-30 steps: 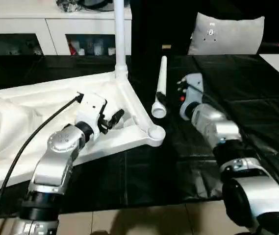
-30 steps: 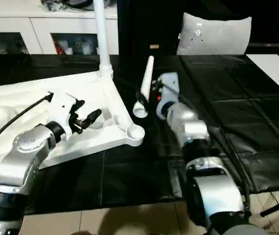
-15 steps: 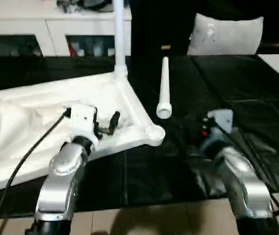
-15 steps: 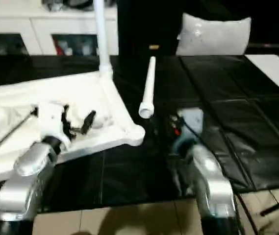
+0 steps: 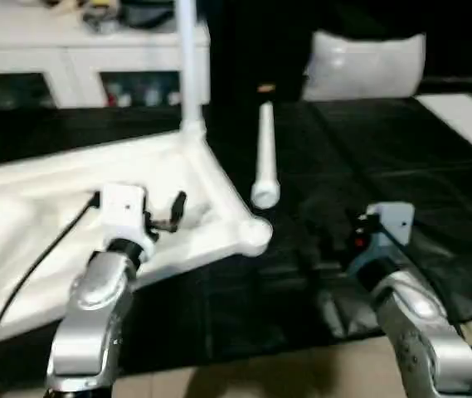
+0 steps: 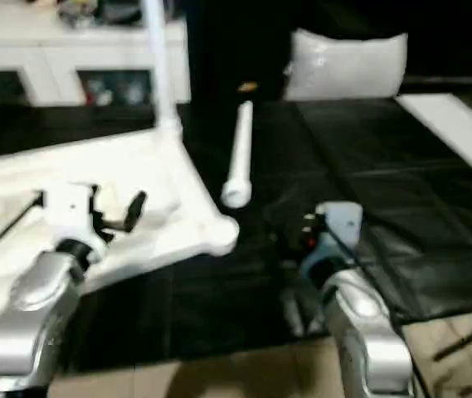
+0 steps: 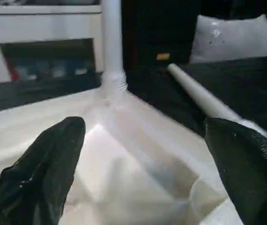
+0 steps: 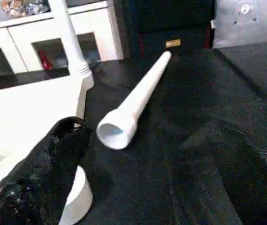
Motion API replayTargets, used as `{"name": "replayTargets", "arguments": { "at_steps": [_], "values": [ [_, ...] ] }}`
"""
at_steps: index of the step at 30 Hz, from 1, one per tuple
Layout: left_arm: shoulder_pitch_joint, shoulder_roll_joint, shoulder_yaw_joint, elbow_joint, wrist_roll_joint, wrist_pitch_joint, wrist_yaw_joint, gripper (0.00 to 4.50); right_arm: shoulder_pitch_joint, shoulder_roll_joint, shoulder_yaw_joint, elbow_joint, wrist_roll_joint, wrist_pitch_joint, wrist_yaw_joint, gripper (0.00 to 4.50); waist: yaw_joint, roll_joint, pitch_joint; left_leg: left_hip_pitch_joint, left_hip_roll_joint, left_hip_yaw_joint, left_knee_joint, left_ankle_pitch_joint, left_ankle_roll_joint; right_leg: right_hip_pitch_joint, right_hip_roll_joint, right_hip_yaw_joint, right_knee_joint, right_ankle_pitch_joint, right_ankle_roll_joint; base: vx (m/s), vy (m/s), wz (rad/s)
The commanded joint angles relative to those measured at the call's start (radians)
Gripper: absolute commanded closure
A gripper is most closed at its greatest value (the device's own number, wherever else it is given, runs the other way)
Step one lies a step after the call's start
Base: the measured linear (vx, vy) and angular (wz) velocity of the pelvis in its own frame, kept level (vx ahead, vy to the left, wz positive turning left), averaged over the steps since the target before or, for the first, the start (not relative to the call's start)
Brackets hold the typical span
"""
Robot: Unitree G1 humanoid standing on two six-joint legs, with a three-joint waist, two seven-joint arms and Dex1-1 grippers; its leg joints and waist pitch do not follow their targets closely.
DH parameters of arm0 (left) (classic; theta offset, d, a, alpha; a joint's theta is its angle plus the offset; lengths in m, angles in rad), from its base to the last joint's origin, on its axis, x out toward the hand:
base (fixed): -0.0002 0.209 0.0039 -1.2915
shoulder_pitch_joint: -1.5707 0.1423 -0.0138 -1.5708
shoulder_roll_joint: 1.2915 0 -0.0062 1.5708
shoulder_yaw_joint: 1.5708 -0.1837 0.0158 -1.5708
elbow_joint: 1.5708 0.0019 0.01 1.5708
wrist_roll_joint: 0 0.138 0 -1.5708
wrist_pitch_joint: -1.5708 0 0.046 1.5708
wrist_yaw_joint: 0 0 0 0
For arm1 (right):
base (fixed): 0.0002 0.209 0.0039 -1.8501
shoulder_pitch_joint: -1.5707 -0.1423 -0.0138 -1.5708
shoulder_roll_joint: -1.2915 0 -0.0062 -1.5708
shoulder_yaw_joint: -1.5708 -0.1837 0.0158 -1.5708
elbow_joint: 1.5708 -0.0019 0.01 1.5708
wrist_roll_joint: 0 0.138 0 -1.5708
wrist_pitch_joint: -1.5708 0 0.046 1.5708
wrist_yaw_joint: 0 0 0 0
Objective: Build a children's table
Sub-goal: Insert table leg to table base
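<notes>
Loose leg (image 5: 264,155) right of tabletop (image 5: 53,224)

Dim room, head views blurred throughout; white plastic glares against black floor.

white cabinet (image 5: 70,54), grey cushion (image 5: 364,65), black mat (image 5: 401,157)

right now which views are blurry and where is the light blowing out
Left and right eye views: soft all over, edges of the loose leg and cushion smeared. Left wrist view: near fingers out of focus, table top washed out white. Right wrist view: the leg's open end sharpest, mat dark with faint sheen.
</notes>
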Motion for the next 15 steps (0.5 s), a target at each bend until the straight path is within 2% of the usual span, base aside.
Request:
{"name": "replayTargets", "arguments": {
  "at_steps": [1, 2, 3, 4, 5, 6, 7, 8, 9, 10, 11, 12, 13, 14, 15],
  "values": [
    [0.003, -0.005, -0.012, -0.012, -0.004, 0.012, 0.008, 0.03, -0.005, -0.007, -0.008, -0.012, 0.002, 0.015, -0.01, 0.0, 0.01, 0.001, -0.031, 0.008, 0.0, -0.01, -0.043, -0.554, 0.035, -0.007, -0.098, 0.075, -0.163, -0.736, -0.005, 0.157, -0.068, 0.02],
    [0.004, -0.005, -0.014, -0.014, -0.003, 0.014, 0.008, 0.03, -0.007, -0.009, -0.007, -0.01, 0.003, 0.016, -0.008, 0.0, 0.054, -0.002, -0.054, -0.107, -0.004, -0.045, 0.042, -0.206, 0.124, 0.095, -0.23, 0.097, -0.192, -0.909, 0.081, 0.175, -0.049, 0.17],
    [0.006, -0.002, -0.021, -0.02, 0.002, 0.018, 0.006, 0.03, -0.014, -0.014, -0.003, -0.005, 0.001, 0.016, -0.003, 0.0, 0.052, 0.002, -0.063, -0.151, 0.009, -0.067, 0.081, -0.087, 0.14, 0.113, -0.253, 0.074, -0.177, -0.832, 0.053, 0.175, -0.049, 0.17],
    [0.009, 0.001, -0.027, -0.025, 0.005, 0.019, 0.003, 0.03, -0.018, -0.019, -0.001, 0.0, -0.004, 0.014, -0.002, 0.0, 0.055, -0.003, -0.063, -0.166, 0.009, -0.066, 0.076, -0.061, 0.151, 0.119, -0.237, 0.062, -0.172, -0.754, 0.029, 0.163, -0.015, 0.5],
    [0.012, 0.003, -0.03, -0.029, 0.006, 0.021, 0.0, 0.03, -0.02, -0.022, -0.001, 0.003, -0.008, 0.014, -0.003, 0.0, 0.054, -0.003, -0.069, -0.185, 0.012, -0.064, 0.055, -0.002, 0.181, 0.132, -0.2, 0.012, -0.164, -0.596, -0.021, 0.154, 0.007, 0.54],
    [0.021, 0.004, -0.03, -0.04, 0.006, 0.023, 0.0, 0.03, -0.026, -0.026, 0.0, 0.013, -0.008, 0.011, 0.003, 0.0, 0.062, 0.038, -0.066, -0.177, 0.018, -0.068, 0.017, 0.025, 0.202, 0.14, -0.157, -0.041, -0.163, -0.49, -0.035, 0.154, 0.007, 0.54],
    [0.026, 0.003, -0.028, -0.043, 0.005, 0.025, 0.002, 0.03, -0.029, -0.027, 0.0, 0.019, -0.007, 0.008, 0.007, 0.0, 0.052, 0.044, -0.063, -0.177, 0.016, -0.078, -0.002, 0.004, 0.218, 0.141, -0.123, -0.056, -0.15, -0.434, -0.036, 0.189, 0.024, 0.51],
    [0.029, 0.003, -0.024, -0.046, 0.003, 0.025, 0.003, 0.03, -0.032, -0.027, -0.001, 0.025, -0.005, 0.001, 0.012, 0.0, 0.042, 0.07, -0.068, -0.113, 0.015, -0.125, -0.042, -0.045, 0.264, 0.126, -0.038, -0.078, -0.101, -0.312, -0.039, 0.257, 0.024, 0.45],
    [0.03, 0.004, -0.021, -0.047, 0.001, 0.024, 0.004, 0.03, -0.034, -0.021, -0.006, 0.03, 0.002, -0.003, 0.01, 0.0, -0.003, 0.089, -0.089, 0.014, 0.085, -0.165, -0.051, -0.039, 0.288, 0.035, 0.003, -0.057, -0.023, -0.24, -0.046, 0.257, 0.024, 0.45],
    [0.028, 0.006, -0.019, -0.045, -0.001, 0.025, 0.006, 0.03, -0.036, -0.023, -0.008, 0.038, -0.014, -0.021, -0.004, 0.0, -0.003, 0.071, -0.094, 0.07, 0.141, -0.22, -0.058, 0.001, 0.396, -0.04, 0.008, -0.011, 0.072, -0.188, -0.029, 0.258, 0.033, 0.24],
    [0.027, 0.007, -0.019, -0.043, -0.002, 0.025, 0.006, 0.03, -0.037, -0.031, -0.005, 0.041, -0.031, -0.03, -0.011, 0.0, 0.005, 0.049, -0.095, 0.075, 0.148, -0.222, -0.037, 0.156, 0.45, -0.105, -0.004, 0.032, 0.121, -0.141, 0.027, 0.193, 0.042, 0.13],
    [0.025, 0.008, -0.02, -0.041, -0.001, 0.026, 0.005, 0.03, -0.04, -0.037, -0.005, 0.044, -0.025, -0.019, -0.004, 0.0, 0.006, 0.043, -0.09, 0.058, 0.131, -0.195, -0.044, 0.232, 0.479, -0.13, -0.012, 0.056, 0.138, -0.081, 0.082, 0.193, 0.042, 0.13],
    [0.022, 0.008, -0.022, -0.038, -0.001, 0.027, 0.005, 0.03, -0.044, -0.038, -0.008, 0.048, -0.014, -0.016, 0.005, 0.0, 0.011, 0.043, -0.092, 0.056, 0.114, -0.181, -0.046, 0.282, 0.493, -0.142, -0.009, 0.059, 0.141, -0.049, 0.101, 0.161, 0.015, 0.09],
    [0.02, 0.006, -0.029, -0.033, -0.009, 0.019, -0.004, 0.03, -0.053, -0.028, -0.027, 0.047, 0.023, 0.002, 0.012, 0.0, 0.008, 0.027, -0.091, 0.023, 0.072, -0.131, -0.047, 0.299, 0.488, -0.137, -0.015, 0.077, 0.097, 0.067, 0.083, 0.135, -0.041, -0.02],
    [0.019, 0.006, -0.034, -0.032, -0.01, 0.018, -0.006, 0.03, -0.057, -0.03, -0.03, 0.045, 0.032, 0.009, 0.017, 0.0, 0.012, -0.026, -0.088, -0.024, -0.021, -0.071, -0.001, 0.197, 0.408, -0.086, -0.05, 0.129, -0.022, 0.214, 0.025, 0.135, -0.041, -0.02]
  ]
}}
